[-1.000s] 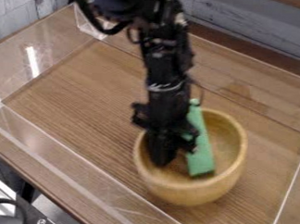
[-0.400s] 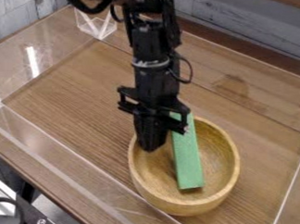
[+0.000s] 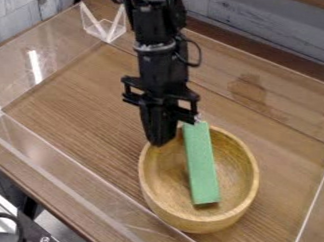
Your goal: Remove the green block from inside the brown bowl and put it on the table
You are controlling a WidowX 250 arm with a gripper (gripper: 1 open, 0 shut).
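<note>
Black Robot Arm Hangs at Rim of Wooden Bowl, Green Block Inside

A black, jointed robot arm [image 3: 156,38] reaches down from the top of the frame over a brown wood-grain tabletop [image 3: 72,100], its closed black gripper [image 3: 156,141] at the left side of a round, light-brown wooden bowl [image 3: 242,214]. The fingertips are drawn together near the bowl's far-left rim, beside the block rather than around it; whether they touch the rim cannot be told from this view.

The bright green, flat-sided rectangular block [image 3: 200,166] lies inside the bowl, to the right of the gripper. It stretches lengthwise from the bowl's far rim toward the near side, its far end up at the rim and its near end lower in the hollow. The bowl sits upright on the table, in the lower right of the frame.

Clear plastic walls [image 3: 276,55] edge the tabletop. A small, clear, angular object [image 3: 104,23] stands near the far edge, at upper left, and a black cable [image 3: 6,220] curls in the lower left corner.
</note>
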